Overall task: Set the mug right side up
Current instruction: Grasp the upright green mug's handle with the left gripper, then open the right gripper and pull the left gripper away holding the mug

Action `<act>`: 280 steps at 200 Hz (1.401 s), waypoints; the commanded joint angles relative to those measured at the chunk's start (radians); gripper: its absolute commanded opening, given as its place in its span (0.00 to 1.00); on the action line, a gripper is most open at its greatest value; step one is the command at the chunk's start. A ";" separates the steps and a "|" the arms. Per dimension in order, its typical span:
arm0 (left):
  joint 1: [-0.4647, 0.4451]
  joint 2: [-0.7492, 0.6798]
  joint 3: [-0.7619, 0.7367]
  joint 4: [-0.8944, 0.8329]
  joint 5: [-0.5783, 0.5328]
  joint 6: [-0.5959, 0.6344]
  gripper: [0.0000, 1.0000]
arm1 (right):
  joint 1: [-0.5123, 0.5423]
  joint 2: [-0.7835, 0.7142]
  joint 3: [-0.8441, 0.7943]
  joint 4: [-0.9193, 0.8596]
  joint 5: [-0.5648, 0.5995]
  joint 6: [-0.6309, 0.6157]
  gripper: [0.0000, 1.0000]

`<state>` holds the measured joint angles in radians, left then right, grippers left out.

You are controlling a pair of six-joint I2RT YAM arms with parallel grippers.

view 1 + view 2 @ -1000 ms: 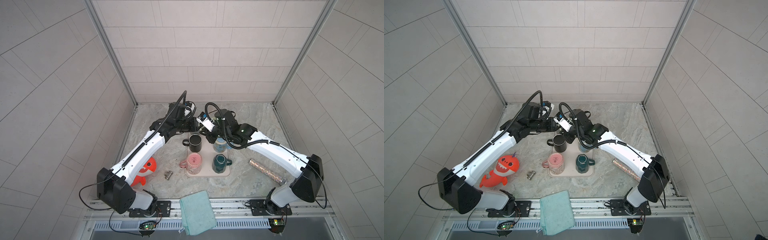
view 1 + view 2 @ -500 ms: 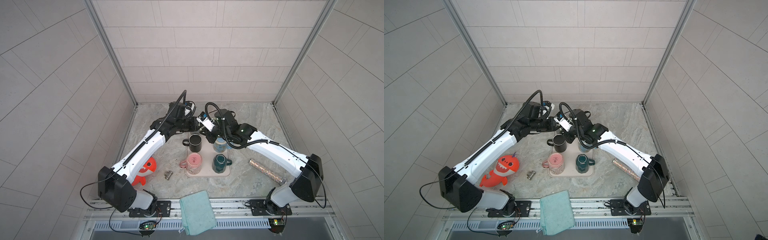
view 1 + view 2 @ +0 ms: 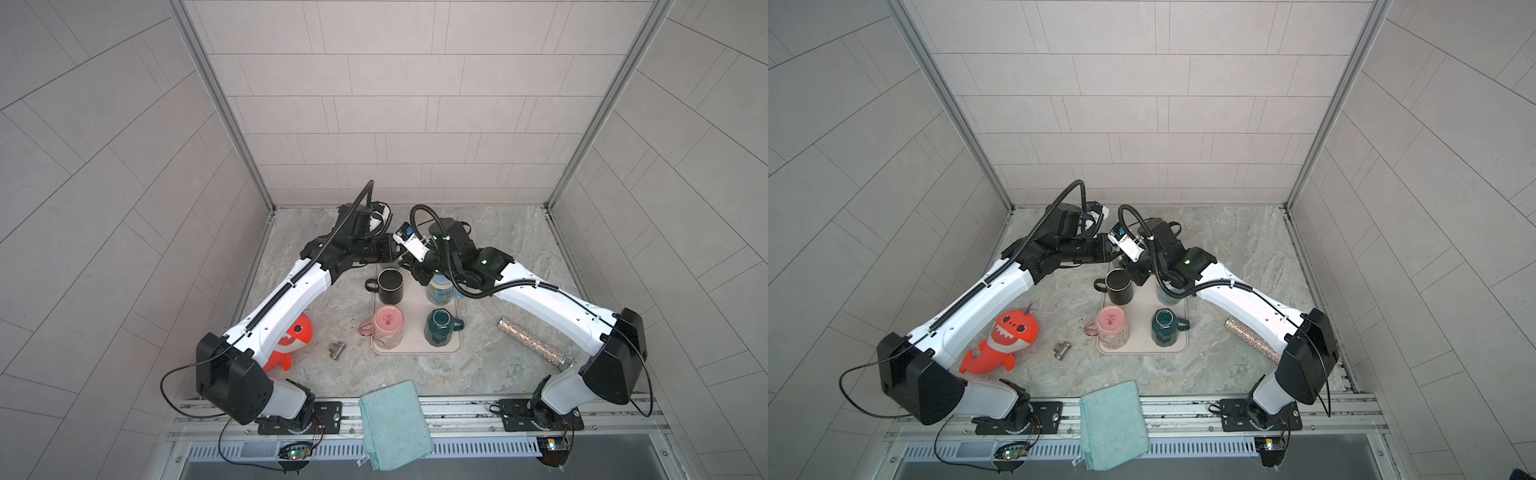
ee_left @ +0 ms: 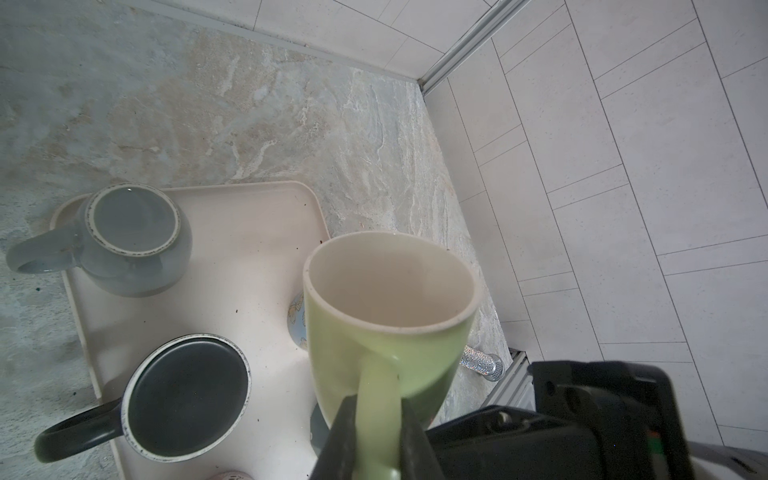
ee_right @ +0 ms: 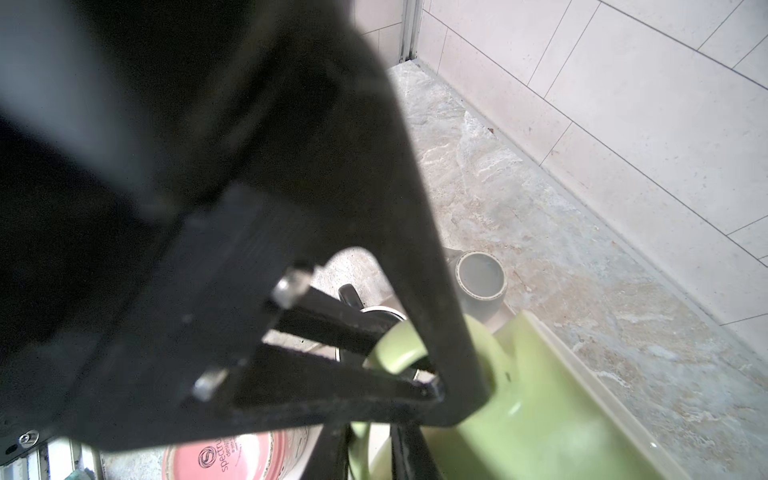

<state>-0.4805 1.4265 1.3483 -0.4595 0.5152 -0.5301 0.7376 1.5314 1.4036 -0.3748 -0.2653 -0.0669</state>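
The left pincer (image 4: 377,415) is pinching the handle of the green mug (image 4: 386,316), one finger on either side of the loop. The mug hangs in the air just ahead of it, mouth turned mostly upward with a slight tilt, above the tray (image 4: 266,186). The right pincer (image 5: 366,451) crowds in on the same mug from the opposite side. Its fingers (image 5: 332,457) flank something green, but I cannot tell whether they pinch it or stand slack. The mug looks nearly righted, so what likely remains is levelling it and setting it down. The right pincer should back straight away first, so that it does not snag the handle. A handle grip lets the body swing, so the left pincer should keep its pinch firm and level the rim before lowering. Bare tray lies below and ahead of the left pincer, to the right of the black mug (image 4: 187,395) and the upturned grey mug (image 4: 133,232). It should lower slowly and let go only once the base sits flat.
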 commanded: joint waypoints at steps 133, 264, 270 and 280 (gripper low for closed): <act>0.009 0.089 0.130 0.018 -0.042 0.045 0.00 | -0.001 -0.145 -0.070 0.033 0.072 -0.031 0.20; 0.289 0.055 0.057 0.238 -0.292 0.199 0.00 | -0.009 -0.349 -0.245 0.051 0.160 0.035 0.18; 0.296 0.060 0.042 0.261 -0.308 0.202 0.00 | -0.009 -0.355 -0.252 0.051 0.164 0.035 0.17; 0.307 0.067 0.014 0.309 -0.336 0.212 0.00 | -0.010 -0.365 -0.263 0.051 0.172 0.038 0.17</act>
<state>-0.1963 1.5181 1.4006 -0.3389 0.2501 -0.3622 0.7319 1.1992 1.1614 -0.3393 -0.1257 -0.0437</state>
